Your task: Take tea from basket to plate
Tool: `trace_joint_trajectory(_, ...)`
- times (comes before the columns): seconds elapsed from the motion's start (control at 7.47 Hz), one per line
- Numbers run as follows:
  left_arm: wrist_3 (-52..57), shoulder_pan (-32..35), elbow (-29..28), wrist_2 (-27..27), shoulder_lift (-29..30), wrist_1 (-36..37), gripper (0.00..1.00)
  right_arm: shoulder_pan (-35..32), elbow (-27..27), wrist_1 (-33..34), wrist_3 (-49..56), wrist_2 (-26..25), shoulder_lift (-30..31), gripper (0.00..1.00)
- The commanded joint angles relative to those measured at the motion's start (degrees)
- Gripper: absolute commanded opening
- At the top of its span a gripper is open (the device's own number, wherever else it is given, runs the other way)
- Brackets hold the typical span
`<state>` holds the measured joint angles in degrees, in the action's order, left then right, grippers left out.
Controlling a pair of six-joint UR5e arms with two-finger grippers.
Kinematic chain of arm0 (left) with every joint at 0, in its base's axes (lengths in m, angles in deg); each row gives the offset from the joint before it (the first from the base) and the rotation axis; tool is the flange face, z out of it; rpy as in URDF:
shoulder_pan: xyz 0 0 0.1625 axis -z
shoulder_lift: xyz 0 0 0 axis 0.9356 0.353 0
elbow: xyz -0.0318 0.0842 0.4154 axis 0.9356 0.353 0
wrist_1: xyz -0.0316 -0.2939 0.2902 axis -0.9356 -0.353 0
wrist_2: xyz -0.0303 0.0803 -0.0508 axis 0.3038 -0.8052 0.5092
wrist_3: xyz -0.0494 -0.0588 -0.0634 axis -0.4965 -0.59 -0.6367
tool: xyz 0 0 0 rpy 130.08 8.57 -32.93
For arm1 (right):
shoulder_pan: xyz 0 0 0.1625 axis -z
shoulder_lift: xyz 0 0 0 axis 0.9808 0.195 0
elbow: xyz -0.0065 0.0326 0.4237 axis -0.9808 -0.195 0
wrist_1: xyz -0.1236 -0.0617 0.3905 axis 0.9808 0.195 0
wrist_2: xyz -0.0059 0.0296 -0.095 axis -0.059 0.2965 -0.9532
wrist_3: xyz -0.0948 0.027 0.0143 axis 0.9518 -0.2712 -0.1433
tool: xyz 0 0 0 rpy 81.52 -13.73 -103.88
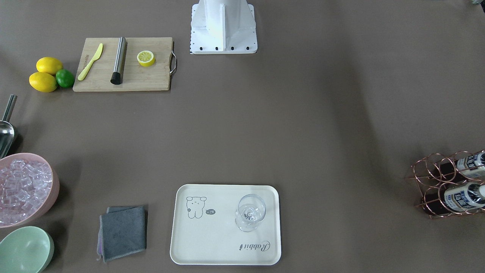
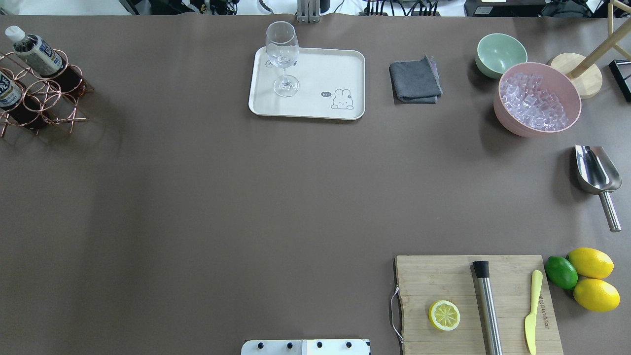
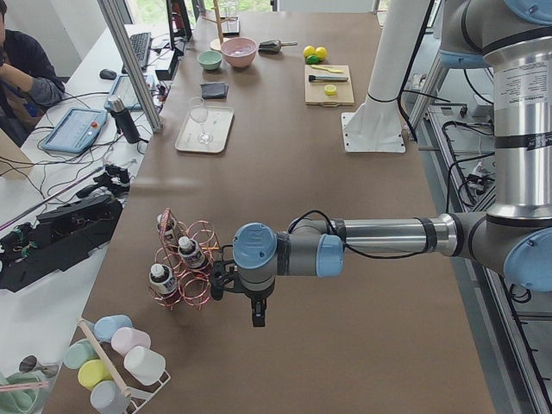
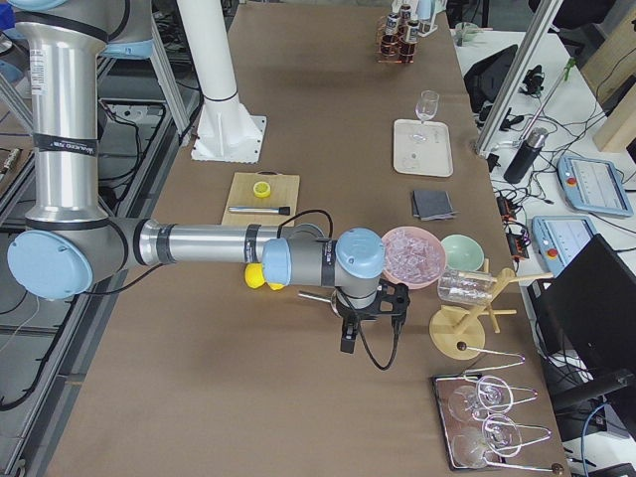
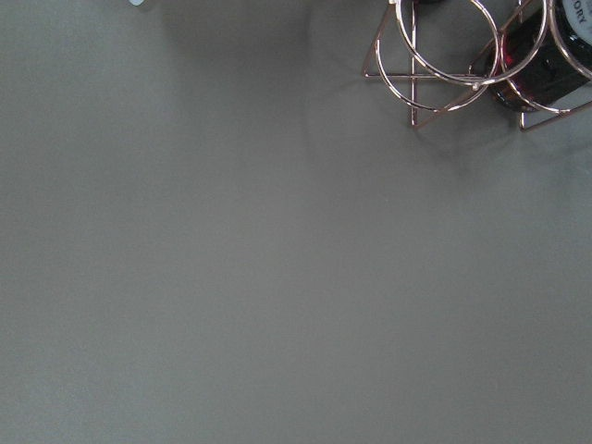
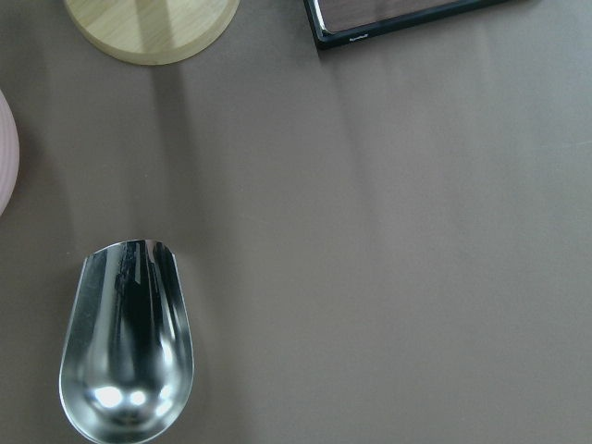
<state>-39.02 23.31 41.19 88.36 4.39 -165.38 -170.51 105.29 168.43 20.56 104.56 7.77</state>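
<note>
The tea point(image 2: 35, 48) stands in the basket point(image 2: 47, 93) at the upper left of the overhead view, white cap up. Another bottle is partly cut off by the left edge. The left side view shows three bottles in the wire rings. The plate point(image 2: 315, 69) lies well apart from the basket, at top centre of the overhead view. The only thing on it is a stemmed glass point(image 2: 282, 59), upright near its left end.

In the left side view the near arm reaches across the frame. The left claw point(image 3: 256, 312) hangs over bare table just beside the basket, touching nothing that I can make out. I cannot tell from here whether it is spread or closed. Its wrist camera catches only the basket's rings and part of a dark bottle in the upper right corner.

In the right side view the right claw point(image 4: 346, 338) hangs over the table near the pink ice bowl point(image 4: 412, 253). Its state I cannot tell either. The right wrist camera looks down on a steel scoop point(image 6: 127, 347) at lower left.

At the lower right of the overhead view is a cutting board point(image 2: 443, 276). On it lie a lemon half point(image 2: 444, 315), a steel rod point(image 2: 487, 305) and a yellow knife point(image 2: 532, 310). Two lemons and a lime sit just beside it. A grey cloth point(image 2: 415, 79) and a green bowl point(image 2: 500, 53) lie right of the plate.
</note>
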Motion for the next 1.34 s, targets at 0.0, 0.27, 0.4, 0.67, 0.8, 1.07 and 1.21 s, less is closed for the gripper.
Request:
trace_joint_trajectory(0.0, 0.0, -0.17, -0.24, -0.2, -0.69, -2.85, 0.98, 0.0, -0.02, 0.0, -0.04, -0.04, -0.12, 1.0)
trace_joint_trajectory(0.27, -0.09, -0.52, -1.21, -0.11, -0.25, -2.96, 0.98, 0.0, -0.02, 0.0, -0.04, -0.04, -0.03, 1.0)
trace_joint_trajectory(0.4, -0.09, -0.61, -1.04, -0.02, 0.1, -3.05, 0.98, 0.0, -0.02, 0.0, -0.04, 0.04, -0.03, 1.0)
trace_joint_trajectory(0.67, -0.09, -0.61, -0.77, 0.33, 0.1, -4.88, 0.98, 0.0, -0.02, 0.0, 0.05, 0.04, -0.03, 1.0)
trace_joint_trajectory(0.8, 0.0, -0.61, -1.03, 0.33, -0.25, -6.03, 0.98, 0.0, -0.02, 0.0, -0.04, 0.04, -0.12, 1.0)
trace_joint_trajectory(1.07, -0.09, -1.4, -0.86, 0.42, -0.25, -6.65, 0.98, 0.0, -0.02, 0.0, -0.04, -0.04, -0.12, 1.0)
trace_joint_trajectory(1.21, 0.0, -1.4, -1.12, 0.42, -0.6, -7.44, 0.98, 0.0, -0.02, 0.0, -0.04, 0.04, -0.12, 1.0)
